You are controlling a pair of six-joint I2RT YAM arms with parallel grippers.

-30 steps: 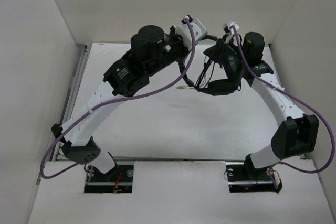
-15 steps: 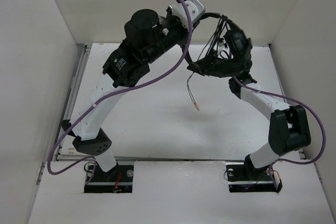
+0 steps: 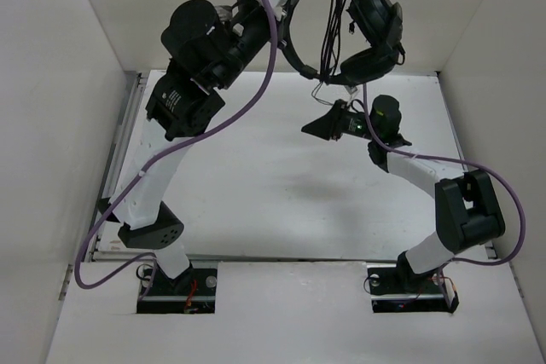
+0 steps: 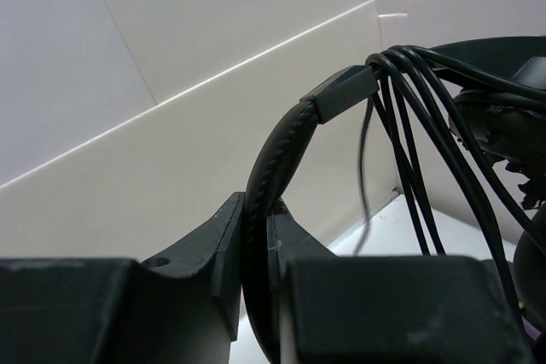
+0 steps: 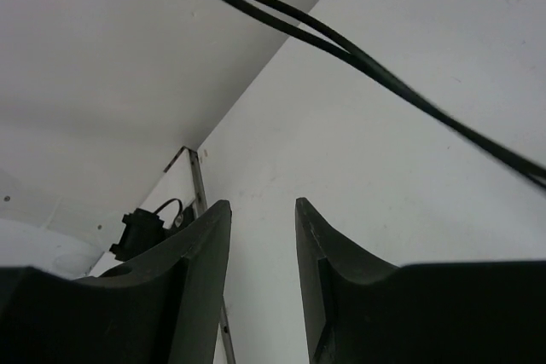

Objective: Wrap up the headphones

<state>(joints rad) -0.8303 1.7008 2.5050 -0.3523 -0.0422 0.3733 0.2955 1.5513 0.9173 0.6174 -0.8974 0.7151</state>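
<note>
The black headphones (image 3: 372, 30) hang in the air at the back. Their curved headband (image 3: 294, 49) is clamped in my raised left gripper (image 3: 288, 14). The thin black cable (image 3: 334, 19) is looped several times over the headband, and its strands run down beside the two earcups. In the left wrist view the headband (image 4: 271, 164) passes between my left gripper (image 4: 256, 223), which is shut on it, with the cable strands (image 4: 409, 138) to the right. My right gripper (image 3: 307, 129) is open and empty, below the headphones and pointing left. In the right wrist view two cable strands (image 5: 341, 44) cross above my right gripper (image 5: 263, 215).
White walls enclose the white table (image 3: 256, 193) on three sides. A metal rail (image 3: 124, 125) runs along the table's left edge. Purple robot cables (image 3: 256, 83) trail from both wrists. The left arm's base (image 5: 145, 228) shows far off in the right wrist view.
My left arm has lifted the headphones higher and toward the back wall. My right gripper has come away from the headphones and dropped below them. The dangling plug end has risen.
</note>
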